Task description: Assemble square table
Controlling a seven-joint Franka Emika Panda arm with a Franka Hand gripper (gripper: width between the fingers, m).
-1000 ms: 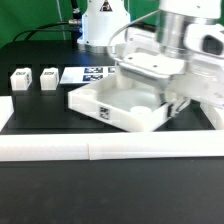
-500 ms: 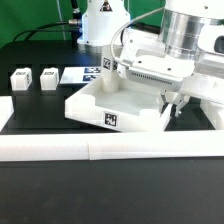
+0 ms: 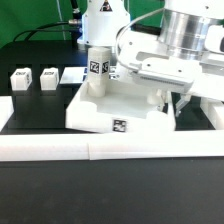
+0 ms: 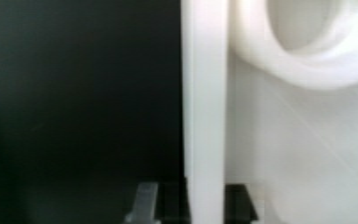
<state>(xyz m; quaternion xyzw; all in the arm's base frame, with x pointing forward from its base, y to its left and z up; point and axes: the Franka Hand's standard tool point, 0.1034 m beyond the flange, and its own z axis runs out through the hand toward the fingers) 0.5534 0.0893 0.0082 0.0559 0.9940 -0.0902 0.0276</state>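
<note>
Now rotated since before, square table slab (image 3: 105,108), upright leg (image 3: 97,66) visible at far corner, tool (image 4: 194,203) clamped on its rim

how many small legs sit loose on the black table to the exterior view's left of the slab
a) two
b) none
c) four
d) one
a: one leg and a second leg sit side by side on the black table, apart from the slab, whose rim runs between the fingers in the wrist view.
</note>
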